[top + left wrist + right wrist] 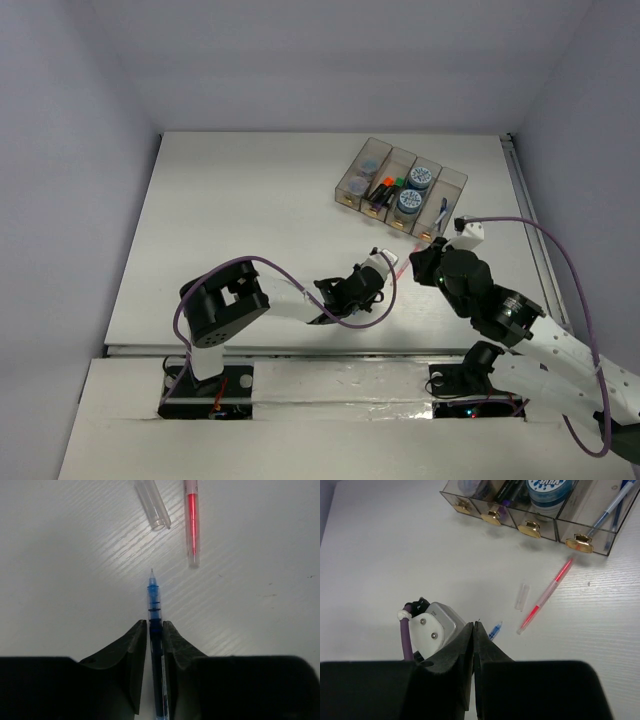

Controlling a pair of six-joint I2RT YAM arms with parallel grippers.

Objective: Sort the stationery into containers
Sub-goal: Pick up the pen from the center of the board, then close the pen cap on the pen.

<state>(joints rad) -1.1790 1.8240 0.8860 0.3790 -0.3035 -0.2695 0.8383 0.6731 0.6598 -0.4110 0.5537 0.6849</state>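
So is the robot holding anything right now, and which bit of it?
The left gripper is closed on the thin blue plastic pen, pinching its barrel just behind the bare tip. The right gripper is shut and holds nothing.

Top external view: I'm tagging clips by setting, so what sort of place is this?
Probably a robotics lab test cell: a white table boxed in by plain grey walls, a left arm and right arm bolted at its near edge, and one row of bins.

Blue-white roll in the containers: white lettering on top, cropped and blurred, illegible. No other text readable.
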